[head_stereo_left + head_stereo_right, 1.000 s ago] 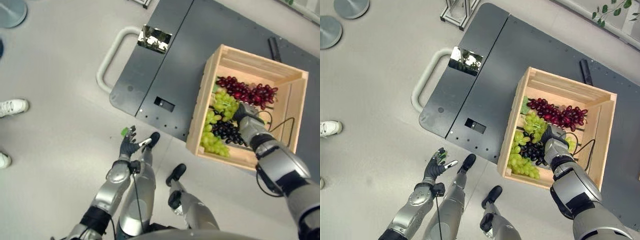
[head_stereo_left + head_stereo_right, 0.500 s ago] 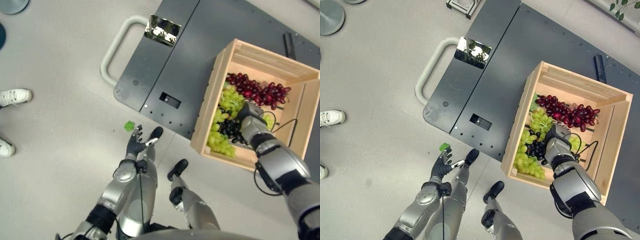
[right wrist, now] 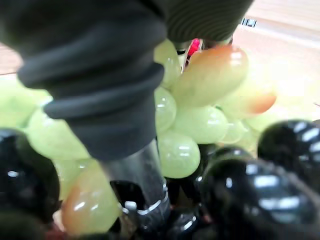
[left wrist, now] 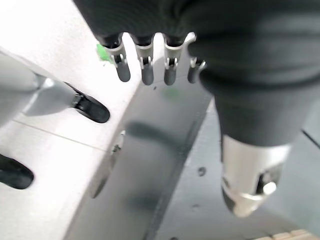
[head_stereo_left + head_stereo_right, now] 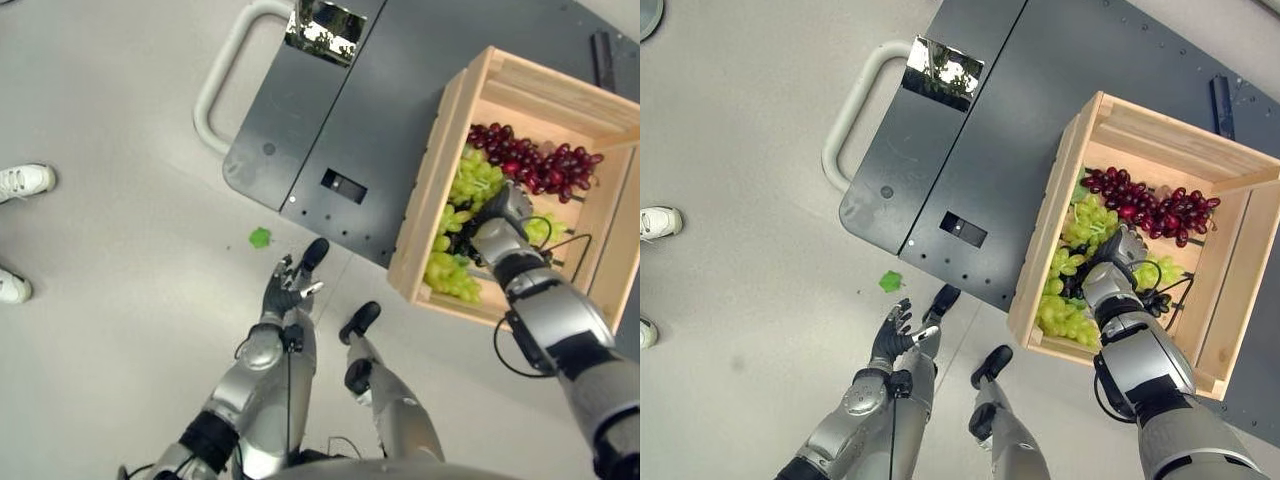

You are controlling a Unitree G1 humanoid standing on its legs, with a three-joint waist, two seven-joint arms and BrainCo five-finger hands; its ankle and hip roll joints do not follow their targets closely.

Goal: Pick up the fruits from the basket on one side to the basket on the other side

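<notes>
At the right of the frame a wooden crate (image 5: 1060,215) sits on a dark grey platform (image 5: 1020,110) and holds red grapes (image 5: 1150,205) at its upper end, green grapes (image 5: 1085,222) down its left side and black grapes (image 3: 260,185) in the middle. The right hand (image 5: 1120,250) is down among the bunches in the crate's centre; its wrist view shows green and black grapes pressed close round it, but I cannot tell whether its fingers grip anything. The left hand (image 5: 288,292) hangs over the pale floor (image 5: 110,300) at lower centre, fingers (image 4: 145,67) straight and released, holding nothing. A small green scrap (image 5: 260,237) lies on the floor just beyond it. 2 white shoes (image 5: 22,180) of a person show at the left edge.
</notes>
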